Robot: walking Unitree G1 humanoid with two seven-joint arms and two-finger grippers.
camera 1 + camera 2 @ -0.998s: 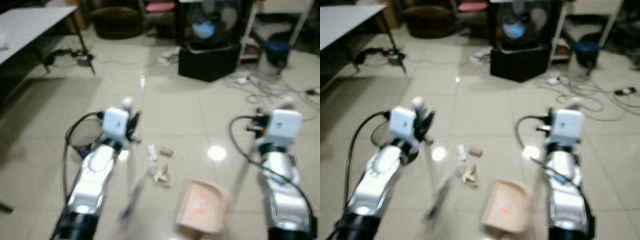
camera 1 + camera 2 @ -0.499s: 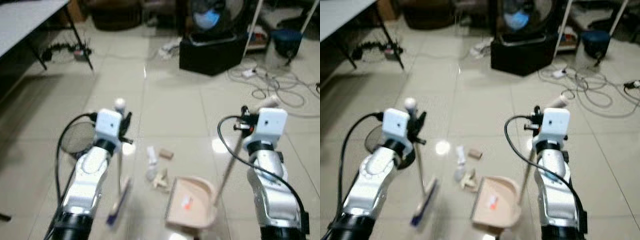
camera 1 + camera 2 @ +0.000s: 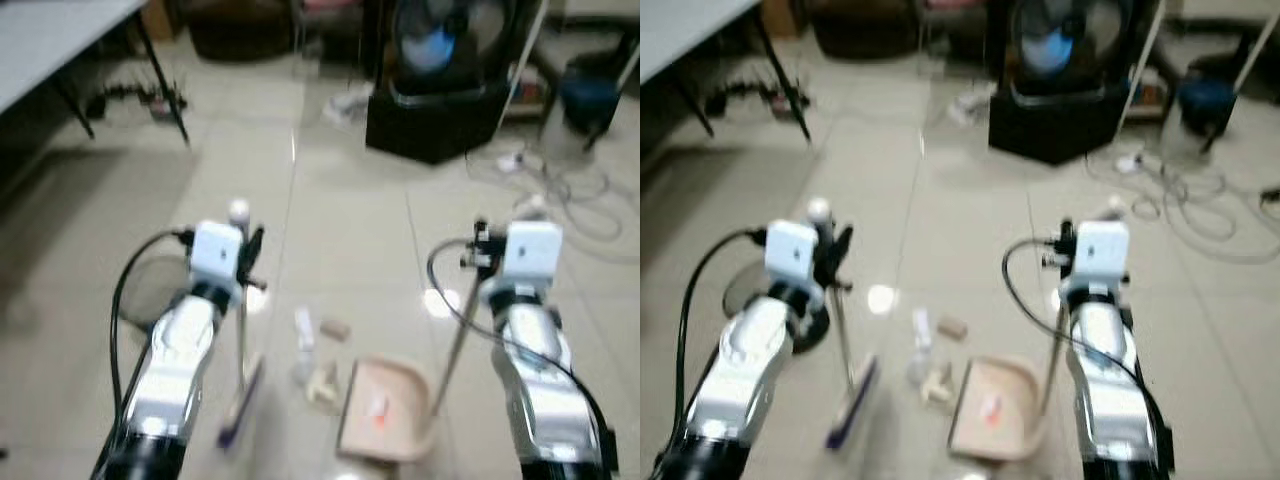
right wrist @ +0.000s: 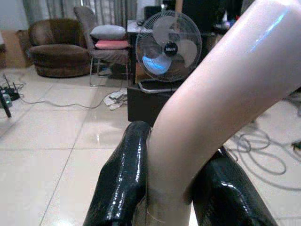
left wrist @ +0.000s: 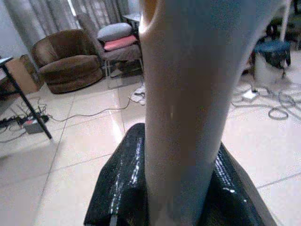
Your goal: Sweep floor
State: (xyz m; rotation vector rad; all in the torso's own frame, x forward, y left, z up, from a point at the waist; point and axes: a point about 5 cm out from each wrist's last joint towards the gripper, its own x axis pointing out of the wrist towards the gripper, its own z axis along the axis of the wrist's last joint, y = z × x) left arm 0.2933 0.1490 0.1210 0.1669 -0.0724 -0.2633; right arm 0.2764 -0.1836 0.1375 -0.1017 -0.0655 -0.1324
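Broom point(image 3: 240, 375) handle is clamped by left tool point(image 3: 247, 250), dustpan point(image 3: 385, 420) handle by right tool point(image 3: 478, 250). Both judged light, stiff; best gripped high on handles. Debris point(image 3: 318, 360) is left on floor point(image 3: 350, 220) btwn them.

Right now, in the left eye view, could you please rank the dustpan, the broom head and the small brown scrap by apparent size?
1. dustpan, clearly largest.
2. broom head, narrower, blurred.
3. small brown scrap, smallest.
All lie at similar distance on the floor, so the order holds.
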